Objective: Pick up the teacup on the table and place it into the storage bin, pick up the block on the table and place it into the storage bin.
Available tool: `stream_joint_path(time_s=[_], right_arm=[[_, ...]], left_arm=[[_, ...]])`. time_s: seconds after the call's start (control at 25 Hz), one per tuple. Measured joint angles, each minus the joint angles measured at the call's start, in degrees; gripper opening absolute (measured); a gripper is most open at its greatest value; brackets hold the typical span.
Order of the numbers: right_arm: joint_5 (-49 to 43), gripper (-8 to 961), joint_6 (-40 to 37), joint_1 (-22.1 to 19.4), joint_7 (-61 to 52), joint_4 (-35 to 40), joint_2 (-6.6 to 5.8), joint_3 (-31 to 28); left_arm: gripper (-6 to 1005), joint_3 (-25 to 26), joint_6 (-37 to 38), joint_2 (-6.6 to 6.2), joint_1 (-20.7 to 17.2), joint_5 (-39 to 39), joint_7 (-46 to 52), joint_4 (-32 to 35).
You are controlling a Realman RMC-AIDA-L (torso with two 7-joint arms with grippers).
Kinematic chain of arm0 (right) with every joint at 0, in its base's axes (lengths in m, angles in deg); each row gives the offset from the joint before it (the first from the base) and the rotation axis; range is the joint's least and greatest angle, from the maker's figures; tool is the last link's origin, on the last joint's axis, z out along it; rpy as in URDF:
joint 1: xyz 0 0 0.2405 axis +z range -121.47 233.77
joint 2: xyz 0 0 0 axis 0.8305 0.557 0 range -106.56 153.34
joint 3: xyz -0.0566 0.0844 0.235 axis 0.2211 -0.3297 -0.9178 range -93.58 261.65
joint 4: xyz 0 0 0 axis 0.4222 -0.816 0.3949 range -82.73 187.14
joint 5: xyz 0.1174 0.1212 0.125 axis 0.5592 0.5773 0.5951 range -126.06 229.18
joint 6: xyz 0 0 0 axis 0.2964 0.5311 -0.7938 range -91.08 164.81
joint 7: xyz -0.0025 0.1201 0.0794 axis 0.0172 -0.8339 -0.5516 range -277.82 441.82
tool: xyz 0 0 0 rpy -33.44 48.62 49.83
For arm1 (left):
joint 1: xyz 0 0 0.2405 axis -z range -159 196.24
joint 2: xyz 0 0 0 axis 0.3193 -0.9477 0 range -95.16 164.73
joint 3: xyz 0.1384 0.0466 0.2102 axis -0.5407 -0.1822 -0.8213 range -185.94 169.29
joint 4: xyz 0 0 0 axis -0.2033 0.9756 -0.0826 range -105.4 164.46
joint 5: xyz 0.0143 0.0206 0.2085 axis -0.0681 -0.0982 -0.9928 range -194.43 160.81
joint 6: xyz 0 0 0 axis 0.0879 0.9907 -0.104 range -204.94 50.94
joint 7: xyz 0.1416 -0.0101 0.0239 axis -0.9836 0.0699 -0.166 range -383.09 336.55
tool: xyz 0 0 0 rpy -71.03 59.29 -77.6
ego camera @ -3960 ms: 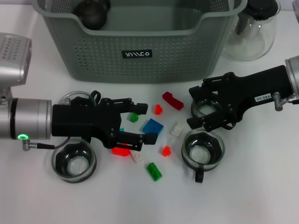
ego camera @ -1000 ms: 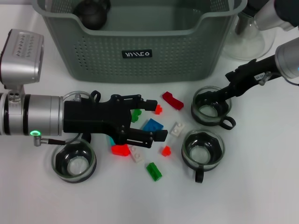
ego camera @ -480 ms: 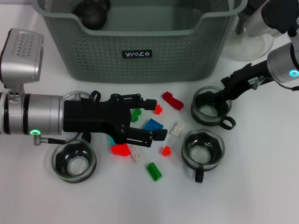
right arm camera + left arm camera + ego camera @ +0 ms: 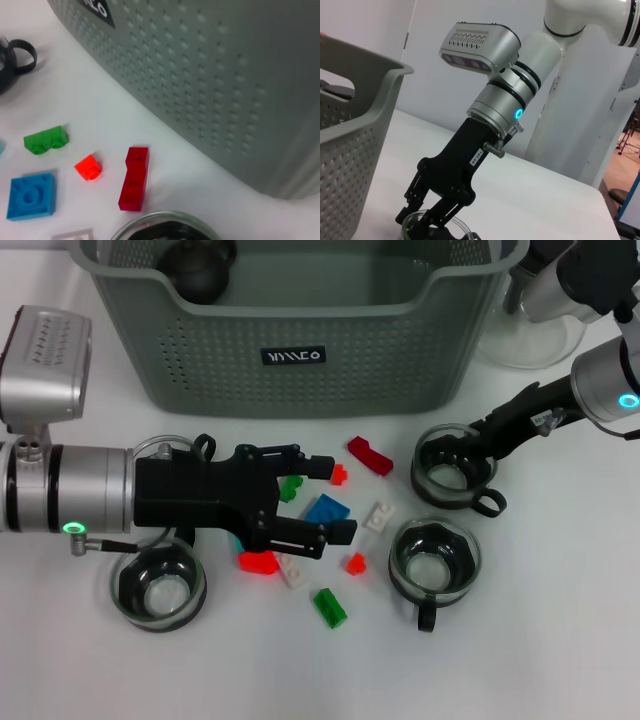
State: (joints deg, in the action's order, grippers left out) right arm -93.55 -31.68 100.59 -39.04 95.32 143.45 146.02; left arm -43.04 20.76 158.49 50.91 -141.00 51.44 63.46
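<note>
The right tool (image 4: 452, 456) reaches down into a glass teacup (image 4: 450, 480), its fingers over the rim; whether they are spread or pinching the glass cannot be told. The cup stands upright on the white worktop (image 4: 540, 640), round and clear with a dark base, its black loop handle (image 4: 488, 504) pointing away from the tool toward the robot. Since half a second ago the right arm has shifted slightly and the cup has barely moved.

The left tool (image 4: 325, 500) hovers well above the scattered blocks, its black fingers spread, one near a small red block (image 4: 339, 474), the other beside a blue square block (image 4: 327, 510) that sits between them. Its pose matches the earlier frame.

Beyond both tools stands the storage bin (image 4: 300, 350), grey-green perforated plastic, its long axis running across the view. A second teacup (image 4: 434, 558) sits just nearer the robot than the right tool, a third (image 4: 158, 586) beside the left arm.
</note>
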Motion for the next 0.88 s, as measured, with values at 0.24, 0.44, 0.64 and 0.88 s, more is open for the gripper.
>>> stream_joint_path(time_s=[0.24, 0.44, 0.64, 0.88], right_arm=[[-0.01, 282, -0.10, -0.17, 0.00, -0.05, 0.00, 0.09], [0.16, 159, -0.36, -0.87, -0.56, 0.98, -0.21, -0.26], [0.29, 70, -2.62, -1.44, -0.78, 2.86, -0.31, -0.65], [0.76, 67, -12.65, -2.63, -0.82, 9.50, -0.46, -5.03]], left_arm=[[869, 0.00, 0.25, 0.13, -0.04, 0.00, 0.00, 0.00], [868, 0.15, 0.67, 0.10, -0.17, 0.00, 0.00, 0.00], [866, 0.15, 0.69, 0.07, -0.22, 0.00, 0.01, 0.00], [865, 0.01, 0.77, -0.02, -0.31, -0.10, 0.20, 0.00]])
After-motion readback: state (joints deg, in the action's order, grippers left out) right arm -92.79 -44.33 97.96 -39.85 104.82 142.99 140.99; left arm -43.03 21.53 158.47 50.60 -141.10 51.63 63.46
